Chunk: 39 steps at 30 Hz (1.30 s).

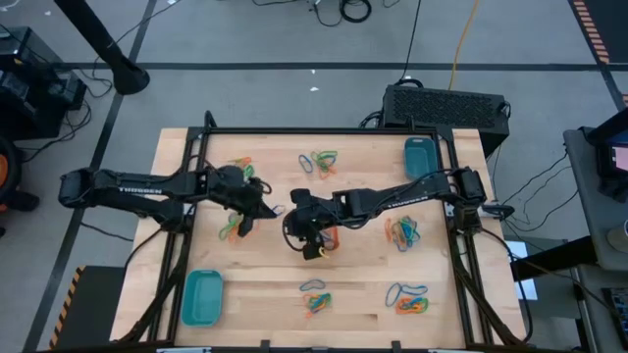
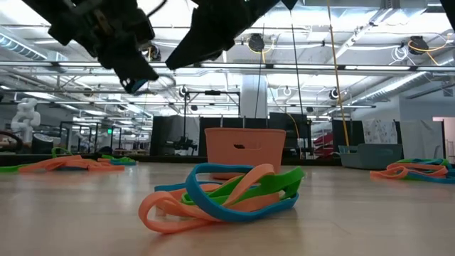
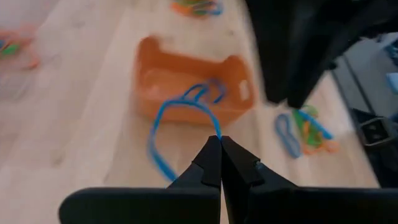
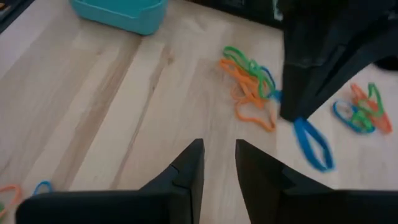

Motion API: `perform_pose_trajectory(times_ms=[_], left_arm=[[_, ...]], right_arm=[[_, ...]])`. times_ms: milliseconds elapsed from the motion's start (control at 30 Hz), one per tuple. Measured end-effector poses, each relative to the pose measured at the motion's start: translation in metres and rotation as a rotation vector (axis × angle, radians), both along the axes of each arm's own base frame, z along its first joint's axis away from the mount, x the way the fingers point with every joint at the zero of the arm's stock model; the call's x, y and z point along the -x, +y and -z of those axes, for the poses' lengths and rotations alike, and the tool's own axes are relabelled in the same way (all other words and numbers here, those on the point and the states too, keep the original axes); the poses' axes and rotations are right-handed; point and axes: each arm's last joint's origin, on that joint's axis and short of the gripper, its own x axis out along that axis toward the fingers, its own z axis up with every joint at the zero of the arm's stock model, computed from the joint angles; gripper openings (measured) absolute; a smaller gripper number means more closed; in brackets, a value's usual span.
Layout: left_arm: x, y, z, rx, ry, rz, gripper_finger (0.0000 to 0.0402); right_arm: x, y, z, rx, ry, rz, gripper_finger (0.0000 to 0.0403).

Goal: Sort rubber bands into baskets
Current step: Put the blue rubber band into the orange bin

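The left wrist view shows the left pincer (image 3: 220, 142) closed on a blue rubber band (image 3: 163, 127), dangling before the orange basket (image 3: 193, 87). The high view hides that basket under the right pincer (image 1: 312, 238), whose fingers stand apart, empty. Teal baskets (image 1: 202, 296) sit near the counter (image 1: 265, 284) edges, bare wood between the piles.

Wood table (image 1: 255, 294) w/ black frame, black vented box (image 1: 446, 106) behind, cables (image 1: 343, 10) on grey floor.
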Motion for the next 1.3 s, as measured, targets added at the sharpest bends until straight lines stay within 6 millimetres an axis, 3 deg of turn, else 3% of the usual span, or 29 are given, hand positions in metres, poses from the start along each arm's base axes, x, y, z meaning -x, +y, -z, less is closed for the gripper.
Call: perform_pose_trajectory(times_ms=[300, 600, 1300], left_arm=[[-0.004, -0.02, -0.004, -0.053, -0.053, 0.027, 0.0], [-0.006, -0.03, -0.008, -0.038, -0.091, 0.057, 0.0], [-0.004, -0.037, -0.005, -0.045, -0.055, 0.045, 0.0]], right_arm=[[-0.002, 0.011, -0.004, 0.112, -0.062, -0.119, 0.0133], [-0.002, 0.008, -0.004, 0.136, -0.065, -0.137, 0.0185], [-0.005, 0.007, -0.007, 0.159, -0.109, -0.143, 0.0183]])
